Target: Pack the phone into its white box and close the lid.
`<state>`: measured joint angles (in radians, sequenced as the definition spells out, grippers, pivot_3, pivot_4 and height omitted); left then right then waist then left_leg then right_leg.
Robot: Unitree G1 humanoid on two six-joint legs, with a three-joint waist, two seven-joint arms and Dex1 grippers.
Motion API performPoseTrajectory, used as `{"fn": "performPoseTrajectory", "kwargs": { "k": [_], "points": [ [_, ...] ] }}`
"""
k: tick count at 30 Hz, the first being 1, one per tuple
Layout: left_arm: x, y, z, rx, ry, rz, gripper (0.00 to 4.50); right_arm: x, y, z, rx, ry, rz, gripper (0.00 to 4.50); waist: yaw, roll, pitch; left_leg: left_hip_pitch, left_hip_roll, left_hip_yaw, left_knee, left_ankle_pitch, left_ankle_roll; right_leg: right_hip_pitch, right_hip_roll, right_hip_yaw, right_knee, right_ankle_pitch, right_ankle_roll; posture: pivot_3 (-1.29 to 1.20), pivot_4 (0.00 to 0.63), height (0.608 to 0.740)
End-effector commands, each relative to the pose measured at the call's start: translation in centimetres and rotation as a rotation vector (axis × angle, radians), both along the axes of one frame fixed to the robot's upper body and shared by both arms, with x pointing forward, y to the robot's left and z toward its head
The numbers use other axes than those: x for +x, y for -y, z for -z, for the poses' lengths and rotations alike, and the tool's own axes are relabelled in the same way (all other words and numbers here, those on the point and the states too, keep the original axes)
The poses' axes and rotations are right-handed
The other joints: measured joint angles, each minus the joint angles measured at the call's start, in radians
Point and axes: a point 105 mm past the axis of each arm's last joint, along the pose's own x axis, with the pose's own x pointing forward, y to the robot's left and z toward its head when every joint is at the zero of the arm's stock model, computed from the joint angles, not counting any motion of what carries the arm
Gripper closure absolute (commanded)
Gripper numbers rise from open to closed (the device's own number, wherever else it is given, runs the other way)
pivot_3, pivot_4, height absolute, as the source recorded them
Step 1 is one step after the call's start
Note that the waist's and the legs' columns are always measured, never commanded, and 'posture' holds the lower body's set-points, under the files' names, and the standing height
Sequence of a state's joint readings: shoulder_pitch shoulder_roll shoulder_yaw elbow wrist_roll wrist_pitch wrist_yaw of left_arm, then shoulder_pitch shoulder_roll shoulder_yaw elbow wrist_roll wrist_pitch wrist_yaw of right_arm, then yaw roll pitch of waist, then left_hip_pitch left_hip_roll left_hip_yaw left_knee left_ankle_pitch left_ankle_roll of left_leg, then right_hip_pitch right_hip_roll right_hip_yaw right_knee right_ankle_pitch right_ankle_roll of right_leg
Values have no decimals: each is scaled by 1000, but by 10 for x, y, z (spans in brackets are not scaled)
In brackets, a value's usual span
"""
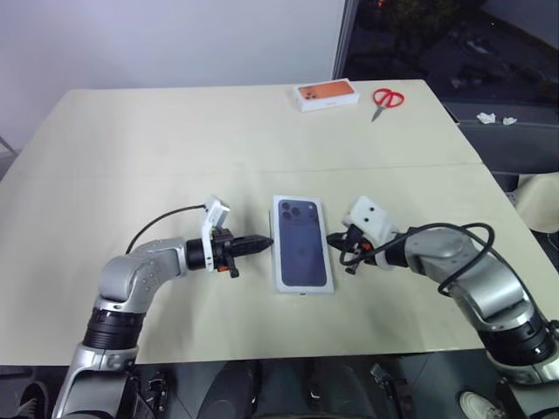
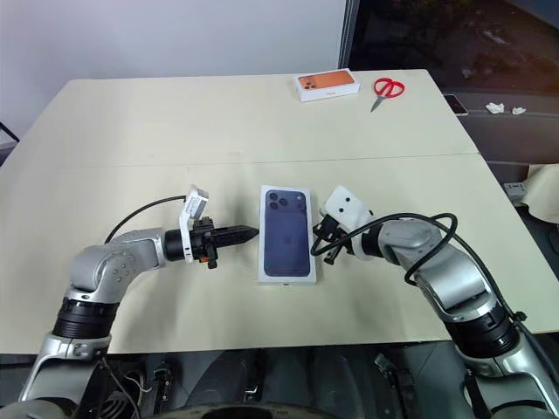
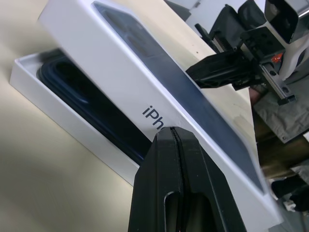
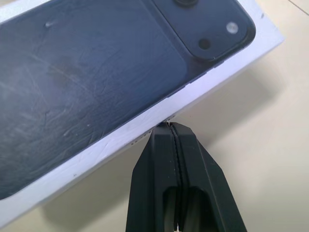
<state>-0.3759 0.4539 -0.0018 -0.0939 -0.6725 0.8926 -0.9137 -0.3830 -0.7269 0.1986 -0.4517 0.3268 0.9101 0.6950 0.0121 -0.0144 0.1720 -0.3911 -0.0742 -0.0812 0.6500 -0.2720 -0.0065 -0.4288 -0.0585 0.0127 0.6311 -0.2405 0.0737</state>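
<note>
The lid (image 1: 302,243), white with a dark-blue phone picture on top, lies mid-table between my two grippers. In the left wrist view the lid (image 3: 159,92) sits tilted and raised over the white box (image 3: 72,121), and the dark phone (image 3: 87,92) lies inside that box. My left gripper (image 1: 266,243) is shut, its tip against the lid's left long side (image 3: 179,145). From the other side my right gripper (image 1: 332,237) is also shut. Its tip touches the lid's right side wall (image 4: 170,128), with nothing between its fingers.
An orange-topped white box (image 1: 326,94) and red-handled scissors (image 1: 385,99) lie at the table's far edge, right of centre. The beige table (image 1: 131,157) has a seam across its middle and open room on the left. Its right edge drops off beside my right arm.
</note>
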Motion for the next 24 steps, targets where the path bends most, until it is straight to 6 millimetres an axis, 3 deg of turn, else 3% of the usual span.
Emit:
{"fn": "performPoseTrajectory", "kwargs": {
  "k": [1, 15, 24],
  "points": [
    [-1, 2, -13, -17, 51, 21, 4500, -1, -11, -12, 22, 54, -46, 4474, 0, 0, 0, 0, 0, 0, 0, 0, 0, 0, 0, 0, 0, 0, 0, 0, 150, 740],
    [11, -16, 6, 18, 19, -51, 4500, 7, -24, -16, 61, 66, -36, 4474, -1, 0, 0, 0, 0, 0, 0, 0, 0, 0, 0, 0, 0, 0, 0, 0, 150, 740],
    [9, -4, 3, -8, 29, -19, 4500, 7, -22, -17, 48, 74, -32, 4474, 0, 0, 0, 0, 0, 0, 0, 0, 0, 0, 0, 0, 0, 0, 0, 0, 150, 740]
  ]
}}
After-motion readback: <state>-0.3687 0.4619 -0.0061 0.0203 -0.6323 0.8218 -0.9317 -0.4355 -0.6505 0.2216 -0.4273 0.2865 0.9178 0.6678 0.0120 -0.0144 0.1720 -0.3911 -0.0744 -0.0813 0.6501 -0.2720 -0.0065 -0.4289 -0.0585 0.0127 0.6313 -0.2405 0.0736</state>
